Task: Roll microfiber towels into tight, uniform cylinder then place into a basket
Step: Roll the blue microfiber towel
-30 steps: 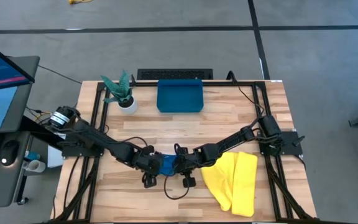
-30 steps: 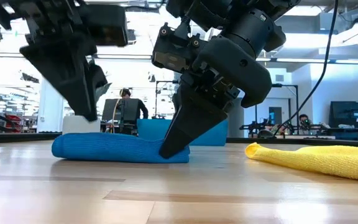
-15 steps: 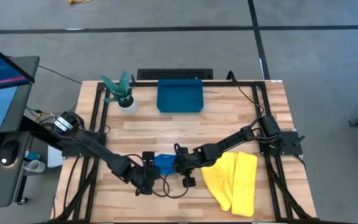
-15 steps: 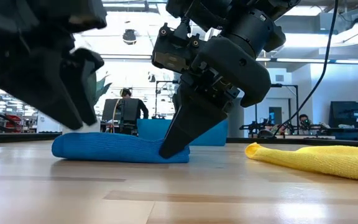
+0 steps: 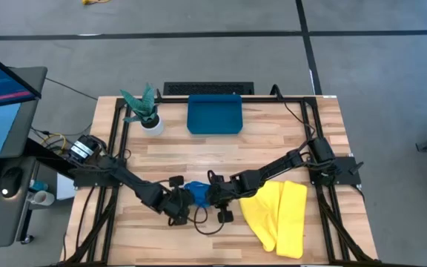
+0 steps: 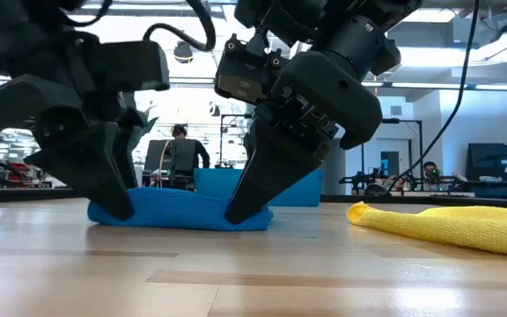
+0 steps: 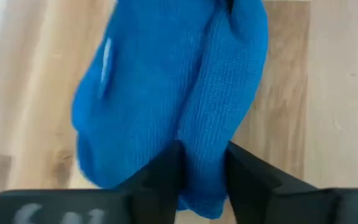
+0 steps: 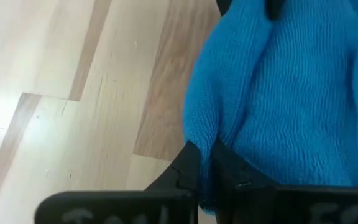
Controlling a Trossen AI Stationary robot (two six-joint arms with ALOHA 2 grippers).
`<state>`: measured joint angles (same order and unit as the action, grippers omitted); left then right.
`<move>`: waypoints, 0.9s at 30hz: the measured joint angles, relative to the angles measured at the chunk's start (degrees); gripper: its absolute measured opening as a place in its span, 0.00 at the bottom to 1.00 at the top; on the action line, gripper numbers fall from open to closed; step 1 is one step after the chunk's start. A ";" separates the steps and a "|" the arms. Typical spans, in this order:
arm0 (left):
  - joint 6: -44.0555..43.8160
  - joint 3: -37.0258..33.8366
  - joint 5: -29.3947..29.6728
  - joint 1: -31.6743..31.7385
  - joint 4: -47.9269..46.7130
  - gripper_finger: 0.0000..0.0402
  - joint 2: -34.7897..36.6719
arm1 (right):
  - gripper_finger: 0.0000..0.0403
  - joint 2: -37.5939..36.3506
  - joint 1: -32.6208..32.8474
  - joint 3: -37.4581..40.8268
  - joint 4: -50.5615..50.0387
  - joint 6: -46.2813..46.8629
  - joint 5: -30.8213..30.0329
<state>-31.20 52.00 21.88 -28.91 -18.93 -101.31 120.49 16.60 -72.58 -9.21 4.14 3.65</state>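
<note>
The right end effector point(image 6: 246, 210) is clamped on one end of the blue towel point(image 6: 183, 210), its two dark fingers point(image 8: 197, 168) drawn close together with a fold of blue cloth pinched between them, tips down at the bench point(image 5: 221, 152). The left end effector point(image 6: 120, 204) meets the same towel from the opposite end; in its wrist view the fingers point(image 7: 166, 174) stand either side of a ridge of the cloth and press against it, gripping it, though with a wider gap than the right pair. The blue towel lies bunched in a low, uneven mound on the bench near the front edge, between the two end effectors — it is not a neat cylinder. From there both arms stretch outward and back, the left arm point(image 5: 117, 176) toward the left edge of the bench, the right arm point(image 5: 288, 165) toward the right edge. Just beside the right arm, on the right front part of the bench, the yellow towel point(image 5: 279, 216) lies loosely folded and untouched. The basket point(image 5: 214, 115) sits at the rear centre of the bench, well apart from both towels, with a small potted plant point(image 5: 145, 111) just to its left. Behind the bench, in the low view, a person point(image 6: 180, 155) is seated far off in the room.
</note>
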 joint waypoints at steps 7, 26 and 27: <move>-1.52 -1.42 -8.15 2.78 3.95 0.03 0.76 | 0.08 -0.02 -1.03 0.00 -0.56 2.27 7.01; -12.04 -1.58 -37.03 9.75 6.85 0.06 2.03 | 0.07 0.46 -2.97 0.20 2.47 15.46 25.04; -12.07 -1.58 -37.10 9.93 6.81 0.06 2.03 | 0.07 0.45 -2.97 0.17 2.47 15.53 25.06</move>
<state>-43.27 50.41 -15.22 -18.98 -12.12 -99.29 120.94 13.63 -72.40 -6.74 19.67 28.71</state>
